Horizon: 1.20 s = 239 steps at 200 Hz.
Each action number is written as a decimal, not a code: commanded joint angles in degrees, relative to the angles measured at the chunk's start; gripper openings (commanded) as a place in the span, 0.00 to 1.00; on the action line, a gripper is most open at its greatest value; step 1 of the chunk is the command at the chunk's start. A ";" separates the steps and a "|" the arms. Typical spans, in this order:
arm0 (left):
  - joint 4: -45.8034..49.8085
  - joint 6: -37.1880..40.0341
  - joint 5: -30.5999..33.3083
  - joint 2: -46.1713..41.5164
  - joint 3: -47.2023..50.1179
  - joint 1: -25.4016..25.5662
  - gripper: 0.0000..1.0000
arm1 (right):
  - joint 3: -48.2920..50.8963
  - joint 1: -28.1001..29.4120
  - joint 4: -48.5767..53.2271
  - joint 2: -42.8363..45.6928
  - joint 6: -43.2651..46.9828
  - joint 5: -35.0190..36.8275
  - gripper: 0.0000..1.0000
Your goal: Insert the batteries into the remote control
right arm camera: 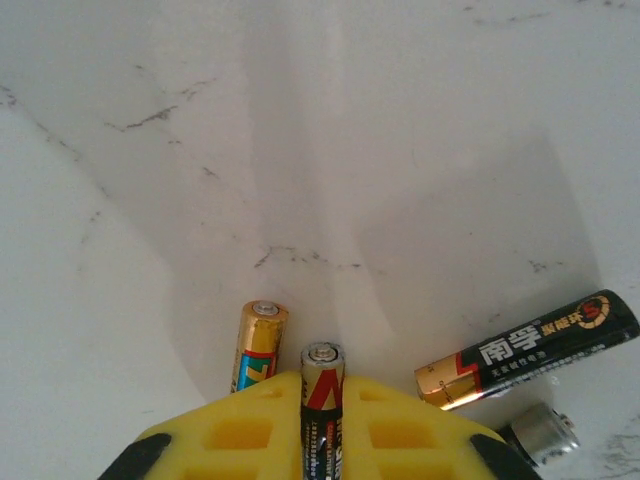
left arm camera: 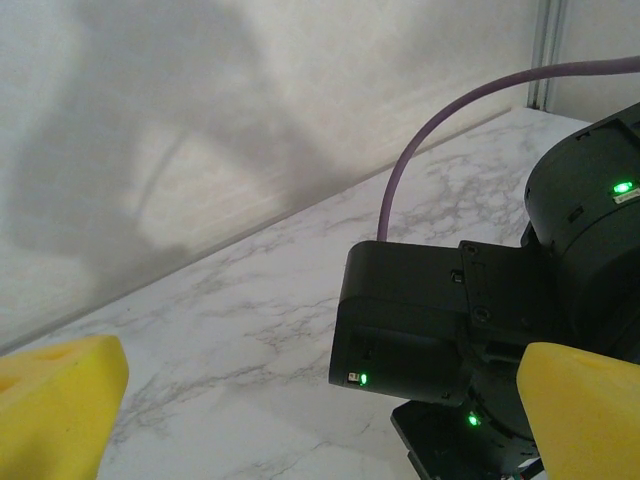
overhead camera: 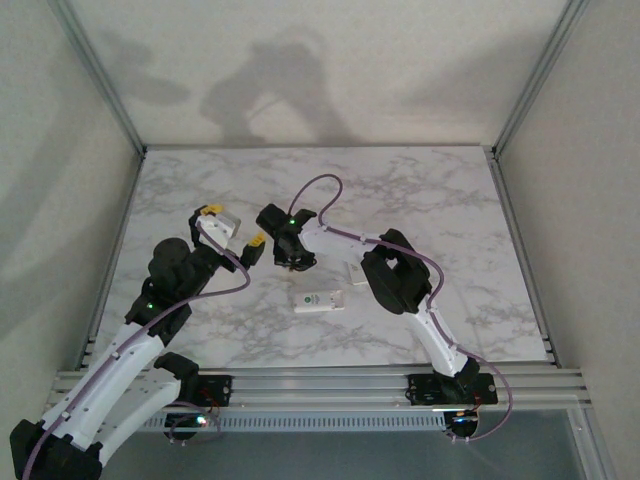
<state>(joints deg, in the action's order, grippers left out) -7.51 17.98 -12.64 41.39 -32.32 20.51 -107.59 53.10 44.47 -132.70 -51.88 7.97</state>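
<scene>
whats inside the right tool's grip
One battery sits between the right tool's yellow fingers, metal tip poking out. The fingers hide its sides; its rear end can't be seen. More batteries lie beside it on the marble table.

The white, grey-veined marble-look table top (right arm camera: 320, 150) is seen as smooth with a soft sheen. The slim cylindrical batteries (right arm camera: 530, 348) are wrapped in glossy black-and-gold film, with shiny bare-metal end caps. The yellow moulded gripper fingers (right arm camera: 240, 435) are rendered matt, apparently plastic; the black arm housing (left arm camera: 420, 310) is finished in matt plastic.
</scene>
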 commanded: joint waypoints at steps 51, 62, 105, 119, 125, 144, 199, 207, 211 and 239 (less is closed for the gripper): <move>-1.37 0.67 -1.24 -0.33 0.76 -0.50 1.00 | 1.18 0.25 -0.30 6.14 1.77 2.79 0.10; -1.51 0.72 -1.24 -0.30 0.81 -0.59 0.99 | 1.99 0.25 -0.42 8.06 2.12 3.22 0.10; -1.37 1.12 -3.44 0.19 0.94 -0.57 1.00 | 11.35 -0.33 -2.26 18.91 2.95 6.01 0.10; -1.60 1.43 -5.37 0.19 1.20 -0.59 0.99 | 16.40 -0.54 -3.53 23.64 3.59 7.07 0.09; -1.72 1.81 -6.50 0.27 1.34 -0.59 0.99 | 19.04 -0.65 -4.18 26.22 3.86 7.64 0.09; -1.68 3.81 -11.03 1.22 1.90 -0.48 0.99 | 27.42 -1.46 -6.35 33.01 4.15 8.36 0.09; 5.29 13.50 -17.47 13.99 -1.87 6.15 0.99 | 47.84 -4.69 -15.99 47.18 8.57 3.73 0.08; 7.30 15.09 -16.64 16.74 -3.42 7.60 0.99 | 50.29 -4.93 -17.44 48.49 8.73 2.68 0.08; 8.14 15.36 -16.35 18.02 -4.16 8.14 0.99 | 51.30 -4.94 -18.12 48.97 8.83 2.37 0.08; 12.85 18.07 -13.87 26.89 -7.61 12.36 0.99 | 57.54 -4.97 -23.46 52.10 8.19 -1.16 0.08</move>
<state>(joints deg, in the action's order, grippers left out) -0.58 31.03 -27.42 63.51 -36.36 29.71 -54.11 48.29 27.90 -83.48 -44.27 10.39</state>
